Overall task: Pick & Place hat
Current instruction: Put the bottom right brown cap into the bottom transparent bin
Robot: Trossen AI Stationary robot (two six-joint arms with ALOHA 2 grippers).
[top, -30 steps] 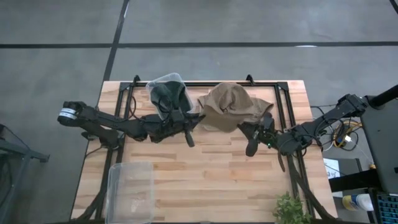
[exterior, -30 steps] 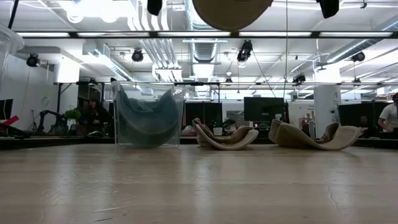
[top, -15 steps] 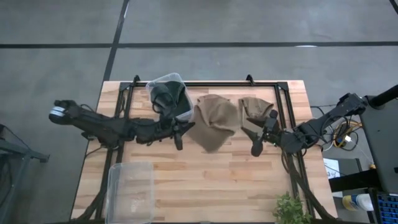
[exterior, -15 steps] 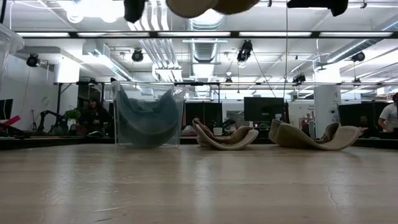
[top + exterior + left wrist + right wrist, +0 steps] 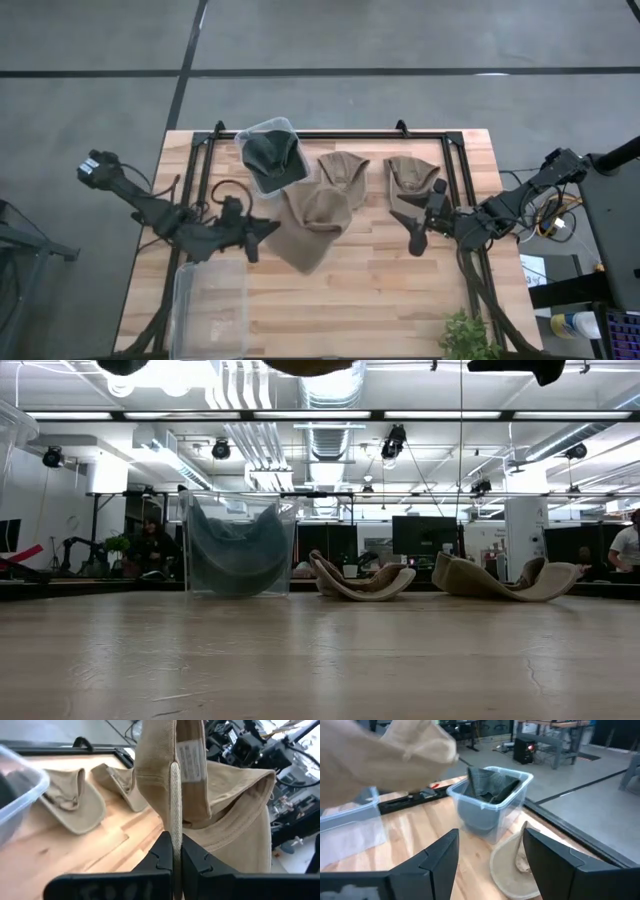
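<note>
A tan hat (image 5: 312, 224) is up in the air over the table's middle, with my left gripper (image 5: 262, 232) shut on it; its underside shows at the low view's top (image 5: 310, 365). Two more tan hats (image 5: 343, 170) (image 5: 410, 174) lie crown down on the far part of the table. A clear bin (image 5: 272, 155) at the far edge holds a dark hat (image 5: 492, 785). My right gripper (image 5: 418, 228) is right of the held hat, open with nothing between its fingers (image 5: 440, 860). My left gripper pinches the hat's rim between its two fingers, at the pale seam beside the sewn-in label (image 5: 175, 827). The fingers come level from the table's left. The hat is lifted clear of the table and droops beyond the fingertips, its opening turned toward the gripper.
A second clear bin (image 5: 210, 305) stands at the table's near left corner. A black frame (image 5: 330, 135) runs along the far edge and both sides. A green plant (image 5: 468, 335) sits at the near right. Bare wood lies across the near middle.
My right gripper has opened and let go of the tan hat, staying about where it was. My left gripper has carried the hat toward the table's left and near edges. The hat, earlier spread between both grippers, now hangs from the left one alone, uncovering the two hats below.
</note>
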